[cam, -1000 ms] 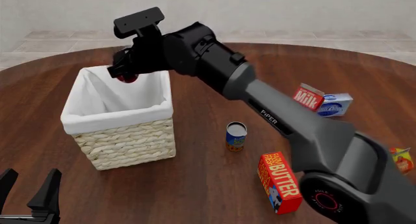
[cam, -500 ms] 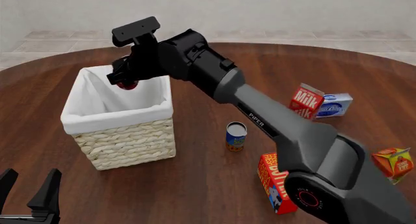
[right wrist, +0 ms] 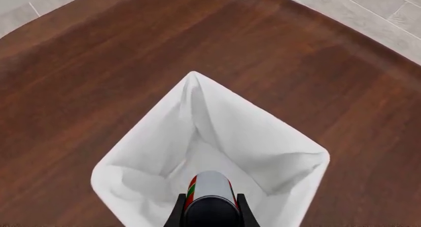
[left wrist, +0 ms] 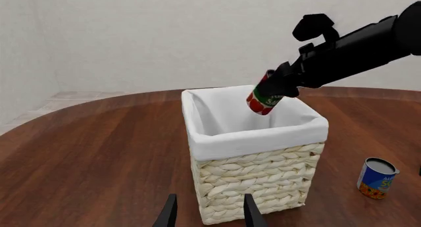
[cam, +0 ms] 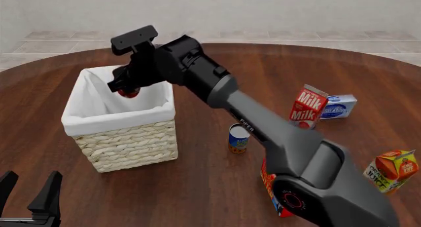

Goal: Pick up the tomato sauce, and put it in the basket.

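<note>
The tomato sauce (left wrist: 263, 98), a red can with a green band, hangs tilted over the open mouth of the basket (left wrist: 263, 177), held by my right gripper (left wrist: 281, 83). From the front, the tomato sauce (cam: 129, 92) shows just below the right gripper (cam: 125, 85), above the basket (cam: 128, 145) and its white lining. The right wrist view looks straight down on the tomato sauce (right wrist: 209, 195) between the fingers, with the basket (right wrist: 138, 158) beneath. My left gripper (cam: 29, 192) rests open near the table's front left, with its fingers (left wrist: 168, 213) empty.
A blue-and-orange can (cam: 239, 138) stands right of the basket. A red butter box (cam: 271, 185) lies behind the right arm. A milk carton (cam: 308, 105), a blue-white box (cam: 338, 106) and an orange juice carton (cam: 393, 170) sit at the right.
The right arm has swung left and lowered slightly, carrying the tomato sauce further over the basket's opening. The left gripper has stayed still.
</note>
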You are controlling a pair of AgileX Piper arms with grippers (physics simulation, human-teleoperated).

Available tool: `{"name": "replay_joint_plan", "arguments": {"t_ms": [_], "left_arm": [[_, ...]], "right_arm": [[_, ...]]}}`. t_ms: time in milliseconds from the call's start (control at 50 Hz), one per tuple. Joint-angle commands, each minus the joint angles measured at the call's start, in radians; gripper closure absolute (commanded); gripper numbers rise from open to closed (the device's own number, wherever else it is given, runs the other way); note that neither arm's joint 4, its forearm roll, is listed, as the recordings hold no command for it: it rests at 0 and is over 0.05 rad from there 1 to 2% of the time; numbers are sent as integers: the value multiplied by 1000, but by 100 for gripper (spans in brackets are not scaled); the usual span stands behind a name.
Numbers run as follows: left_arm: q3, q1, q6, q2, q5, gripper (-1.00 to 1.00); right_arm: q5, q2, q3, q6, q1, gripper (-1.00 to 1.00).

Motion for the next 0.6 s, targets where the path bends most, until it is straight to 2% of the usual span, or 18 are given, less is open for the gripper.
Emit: {"name": "replay_joint_plan", "arguments": {"t_ms": [20, 320, 460, 600], "left_arm": [[0, 0, 0, 1, 0, -100], [0, 0, 0, 0, 0, -100], [0, 0, 0, 0, 0, -100], [0, 0, 0, 0, 0, -100]], "right_arm": [[33, 33, -52, 21, 1, 100], [71, 76, -114, 20, 3, 100], [58, 76, -89, 18, -2, 100], [74, 88, -115, 17, -2, 100]]}}
